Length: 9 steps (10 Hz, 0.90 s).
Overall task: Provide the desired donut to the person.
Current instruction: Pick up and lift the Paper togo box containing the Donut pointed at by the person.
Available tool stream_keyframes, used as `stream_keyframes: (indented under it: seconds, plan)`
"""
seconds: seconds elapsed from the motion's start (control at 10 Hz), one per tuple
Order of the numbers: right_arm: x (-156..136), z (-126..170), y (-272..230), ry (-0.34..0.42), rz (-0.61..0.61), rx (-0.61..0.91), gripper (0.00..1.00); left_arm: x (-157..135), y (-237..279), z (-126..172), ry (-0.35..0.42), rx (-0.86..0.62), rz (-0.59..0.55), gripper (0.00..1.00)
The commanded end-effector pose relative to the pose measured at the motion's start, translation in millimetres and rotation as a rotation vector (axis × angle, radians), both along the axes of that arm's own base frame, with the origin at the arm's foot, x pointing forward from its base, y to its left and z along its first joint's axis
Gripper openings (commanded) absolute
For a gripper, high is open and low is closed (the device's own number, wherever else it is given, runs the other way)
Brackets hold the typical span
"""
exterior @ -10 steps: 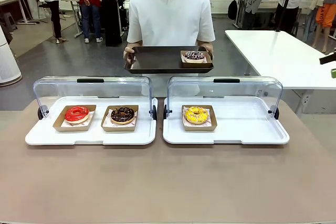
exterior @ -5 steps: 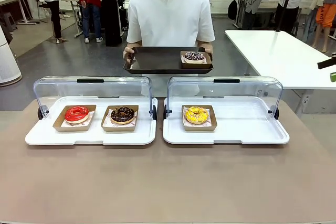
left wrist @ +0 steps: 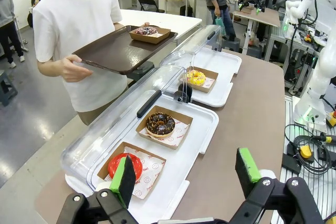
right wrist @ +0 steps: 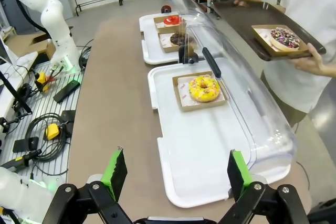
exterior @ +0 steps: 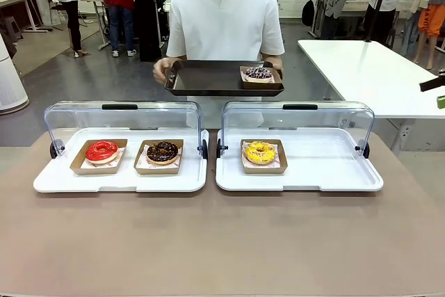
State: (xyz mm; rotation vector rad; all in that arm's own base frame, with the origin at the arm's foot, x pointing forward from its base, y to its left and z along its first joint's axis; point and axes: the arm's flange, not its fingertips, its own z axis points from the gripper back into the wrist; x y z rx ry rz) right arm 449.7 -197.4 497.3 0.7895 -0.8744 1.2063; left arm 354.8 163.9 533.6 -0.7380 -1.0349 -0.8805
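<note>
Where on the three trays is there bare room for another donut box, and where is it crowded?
Right white tray: bare from the yellow donut to its right edge. Brown tray: bare left of the sprinkled donut. Left white tray is crowded: red donut and chocolate donut side by side.

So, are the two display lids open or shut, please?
Open: left lid and right lid stand tipped back behind their trays, donuts uncovered.

Glossy-iced donuts [exterior: 102, 149] (brown cardboard boxes [exterior: 76, 165]); clear glossy plastic lids [exterior: 124, 122]; smooth white plastic trays [exterior: 327, 166].
</note>
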Motion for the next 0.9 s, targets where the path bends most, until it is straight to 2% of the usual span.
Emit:
stream_keyframes:
  seconds: [0.0,0.1,0.8]
  plan:
    - [-1.7,0.0,-0.2,-0.010,0.037,0.024,1.00,0.0,0.4,1.1,-0.014,-0.014,-0.004,1.00]
    - [0.0,0.0,0.0,0.000,0.000,0.000,1.00,0.0,0.4,1.1,-0.014,-0.014,-0.004,1.00]
    - [0.0,0.0,0.0,0.000,0.000,0.000,1.00,0.0,0.4,1.1,-0.014,-0.014,-0.004,1.00]
